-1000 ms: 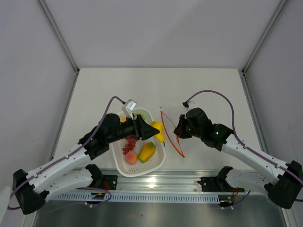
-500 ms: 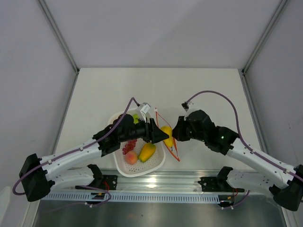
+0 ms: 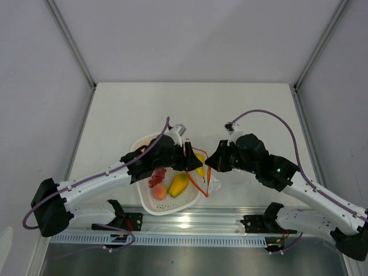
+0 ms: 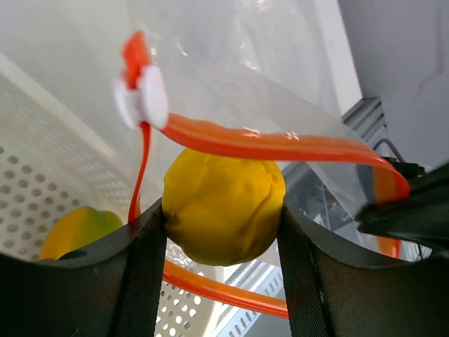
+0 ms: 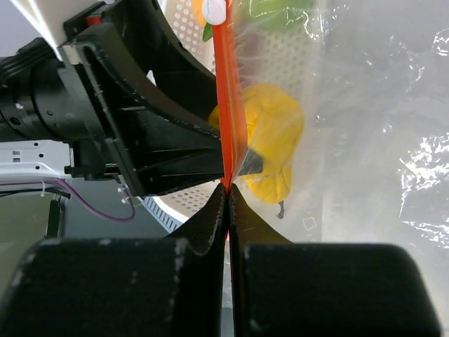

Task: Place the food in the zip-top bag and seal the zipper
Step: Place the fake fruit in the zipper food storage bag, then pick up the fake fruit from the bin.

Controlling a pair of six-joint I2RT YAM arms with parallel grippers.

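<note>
My left gripper [image 4: 222, 217] is shut on the yellow pear [image 4: 217, 189] and holds it at the mouth of the clear zip-top bag [image 4: 280, 63], between the two red-orange zipper strips [image 4: 280, 144]. In the top view the left gripper [image 3: 193, 160] and pear [image 3: 200, 164] are at the basket's right rim. My right gripper [image 5: 227, 188] is shut on the zipper strip [image 5: 228, 105] and holds the bag [image 5: 365, 105] up; it also shows in the top view [image 3: 210, 163]. The mango [image 3: 179, 184], peach [image 3: 159, 191] and grapes [image 3: 156, 175] lie in the basket.
The white perforated basket [image 3: 150, 202] sits near the front edge, left of the bag [image 3: 214, 184]. A green fruit [image 5: 280, 10] shows through the plastic in the right wrist view. A metal rail [image 3: 190, 221] runs along the table's near edge.
My left gripper carried the pear down and slightly right, to the bag's mouth. My right gripper moved left with the zipper strip and lifted the bag toward the basket.
</note>
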